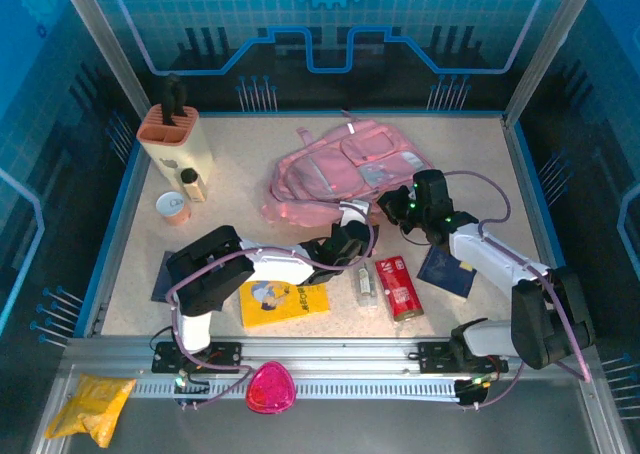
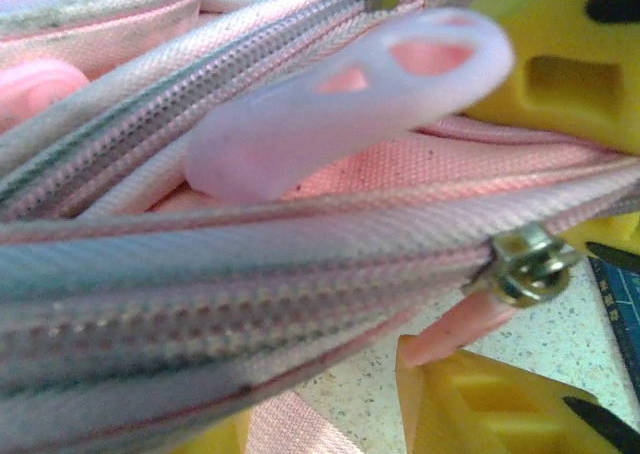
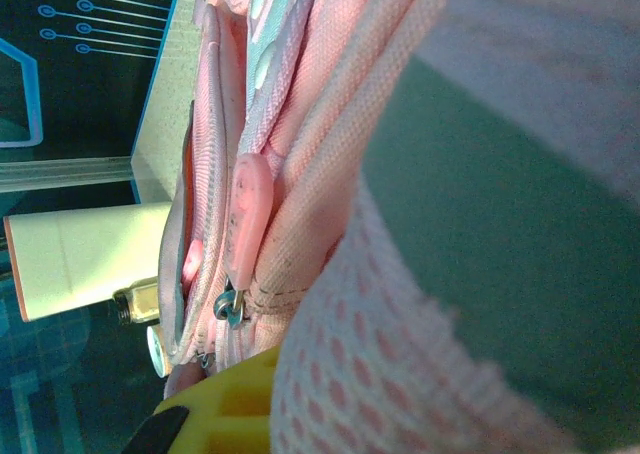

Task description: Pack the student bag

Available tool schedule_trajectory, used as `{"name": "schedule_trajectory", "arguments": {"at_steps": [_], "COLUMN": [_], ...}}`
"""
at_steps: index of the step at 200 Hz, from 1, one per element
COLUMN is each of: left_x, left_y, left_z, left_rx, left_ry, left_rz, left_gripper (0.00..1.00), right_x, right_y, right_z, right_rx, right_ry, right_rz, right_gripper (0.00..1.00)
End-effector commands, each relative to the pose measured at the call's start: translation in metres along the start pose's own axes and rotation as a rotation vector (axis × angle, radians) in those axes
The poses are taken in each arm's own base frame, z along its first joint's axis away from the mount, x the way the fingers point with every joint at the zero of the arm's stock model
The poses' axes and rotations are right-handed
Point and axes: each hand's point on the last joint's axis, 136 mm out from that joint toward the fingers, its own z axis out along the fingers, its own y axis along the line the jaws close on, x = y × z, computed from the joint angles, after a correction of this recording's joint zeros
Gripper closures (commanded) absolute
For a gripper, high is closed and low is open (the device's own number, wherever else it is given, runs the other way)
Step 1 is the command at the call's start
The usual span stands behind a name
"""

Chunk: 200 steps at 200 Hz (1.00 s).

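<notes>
Two arms reach across the speckled bench [image 1: 240, 209] to the large soft pink fabric backpack [image 1: 335, 164], which lies flat on the bench with its pockets and pale panels facing up.

The left gripper [image 1: 352, 236] sits at the backpack's near edge. In the left wrist view its yellow fingers [image 2: 560, 64] stand apart, with the backpack's zipped seam [image 2: 250, 274] running between them. A metal zip slider [image 2: 525, 264] lies in that gap, and a pale pink rubber pull tab [image 2: 350, 104] lies on the fabric beside the upper finger. A strip of bench shows between the seam and the lower finger.

The right gripper [image 1: 400, 206] is at the backpack's near right corner. In the right wrist view one yellow finger [image 3: 225, 404] shows at the bottom, pink mesh fabric [image 3: 400, 374] hangs close before the lens, and a second pink pull tab [image 3: 248, 214] hangs from a small metal slider. Whether this gripper is wide or closed cannot be told.

Nearer than the backpack lie a yellow picture book [image 1: 283, 302], a small clear bottle [image 1: 367, 284], a red packet [image 1: 398, 287] and a dark blue booklet [image 1: 445, 271], in that order from left to right. Left of the backpack stand a cream holder with an orange top [image 1: 178, 139], a small brown bottle [image 1: 192, 184] and a round pale roll [image 1: 174, 207].
</notes>
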Motion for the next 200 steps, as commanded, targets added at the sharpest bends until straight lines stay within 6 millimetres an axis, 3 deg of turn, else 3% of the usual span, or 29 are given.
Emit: {"name": "schedule_trajectory", "arguments": {"at_steps": [1,38,140,200], "left_x": [-0.041,-0.044,-0.049,-0.039], "left_y": [-0.011,-0.018,-0.012,0.0], "left_z": [-0.011,-0.009,-0.02,-0.023], "left_rx": [0.039,0.059,0.065,0.089], "left_ry": [-0.119,-0.118,-0.116,-0.049], "left_rz": [-0.003,-0.003,-0.042,-0.078], "left_gripper": [0.63,0.74,1.0,1.0], "right_x": [0.011,0.012,0.008,0.005], "right_y": [0.024,0.022,0.015,0.02], "right_z": [-0.005,-0.004,0.001,-0.002], "right_rx": [-0.081,-0.073,-0.043,-0.05], "right_ry": [0.037,0.034,0.016,0.002], "right_rz": [-0.038,-0.044,-0.066,-0.074], "right_gripper": [1.0,1.0,1.0,1.0]}}
